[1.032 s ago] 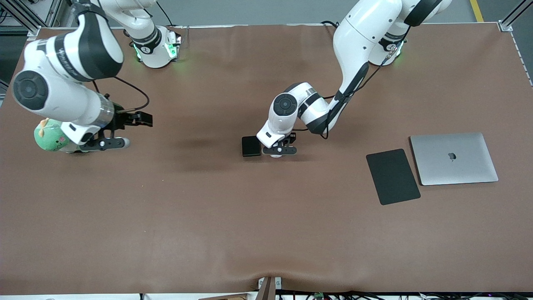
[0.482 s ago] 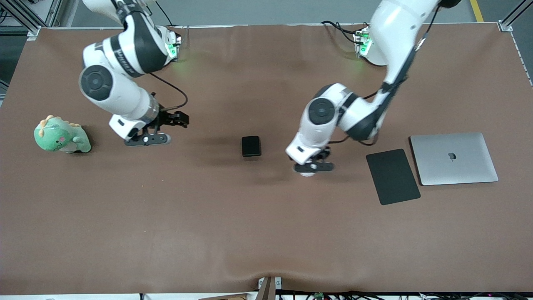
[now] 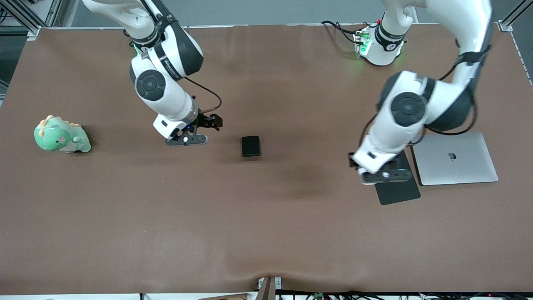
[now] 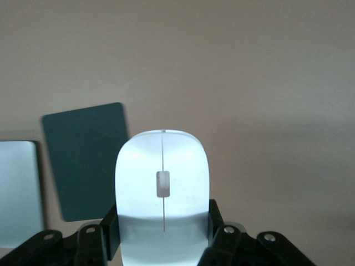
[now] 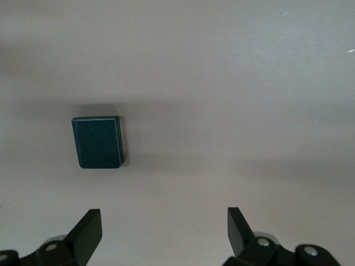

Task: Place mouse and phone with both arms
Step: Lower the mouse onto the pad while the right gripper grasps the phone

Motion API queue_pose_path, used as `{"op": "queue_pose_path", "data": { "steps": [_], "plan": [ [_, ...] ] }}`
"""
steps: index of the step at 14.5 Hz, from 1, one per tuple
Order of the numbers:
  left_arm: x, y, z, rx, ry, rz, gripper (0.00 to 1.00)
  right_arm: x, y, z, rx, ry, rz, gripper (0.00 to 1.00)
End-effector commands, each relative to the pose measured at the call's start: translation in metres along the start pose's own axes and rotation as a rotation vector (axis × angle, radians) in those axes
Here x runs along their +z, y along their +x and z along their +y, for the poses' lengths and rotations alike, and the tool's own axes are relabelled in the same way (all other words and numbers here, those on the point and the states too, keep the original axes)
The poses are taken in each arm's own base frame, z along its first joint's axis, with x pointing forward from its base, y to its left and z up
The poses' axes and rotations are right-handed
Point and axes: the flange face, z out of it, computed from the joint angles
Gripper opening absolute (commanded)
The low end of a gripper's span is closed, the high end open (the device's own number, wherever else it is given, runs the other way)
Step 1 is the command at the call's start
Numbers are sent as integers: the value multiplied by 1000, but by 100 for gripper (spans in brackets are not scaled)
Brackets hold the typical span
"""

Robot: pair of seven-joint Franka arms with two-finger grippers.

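The laptop (image 3: 456, 158) lies beside the mouse pad (image 3: 399, 189). Over this pad's edge hangs the left gripper (image 3: 385, 175), clamped on the mouse (image 4: 162, 194). The right gripper (image 3: 187, 139), fingers apart, hangs over bare table near the phone (image 3: 251, 146).

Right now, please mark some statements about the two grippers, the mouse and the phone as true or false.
1. The left gripper holds the mouse. True.
2. The phone lies on the mouse pad. False: it lies on the bare table, apart from the pad.
3. The right gripper is open and holds nothing. True.
4. The laptop is open. False: its lid is shut.
5. The right gripper grips the green plush toy. False: the toy sits alone toward the right arm's end.
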Motion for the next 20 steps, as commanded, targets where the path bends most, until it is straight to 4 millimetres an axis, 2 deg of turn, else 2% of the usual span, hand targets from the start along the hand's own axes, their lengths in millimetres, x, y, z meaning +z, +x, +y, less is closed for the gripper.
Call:
{"op": "queue_pose_path", "data": {
  "steps": [1, 4, 6, 7, 11, 15, 17, 20],
  "plan": [
    [-3, 3, -52, 4, 10, -24, 0, 13, 2, -10, 14, 24, 7, 100],
    [22, 6, -105, -12, 4, -73, 0, 32, 1, -27, 51, 47, 16, 100],
    [44, 2, -126, -27, -1, -80, 0, 53, -4, -49, 73, 67, 34, 100],
    [54, -1, -133, -31, -5, -75, 0, 62, -1, -52, 97, 81, 46, 100],
    [100, -16, -145, -46, -34, -34, 0, 91, -4, -70, 74, 99, 65, 100],
    [130, -31, -143, -37, -50, -20, 0, 135, -8, -90, 59, 131, 104, 100],
    [150, -36, -153, -47, -64, -9, 0, 150, -8, -94, 35, 129, 120, 100],
    [170, -39, -153, -35, -83, 4, 0, 170, 5, -94, 13, 82, 141, 100]
  ]
}}
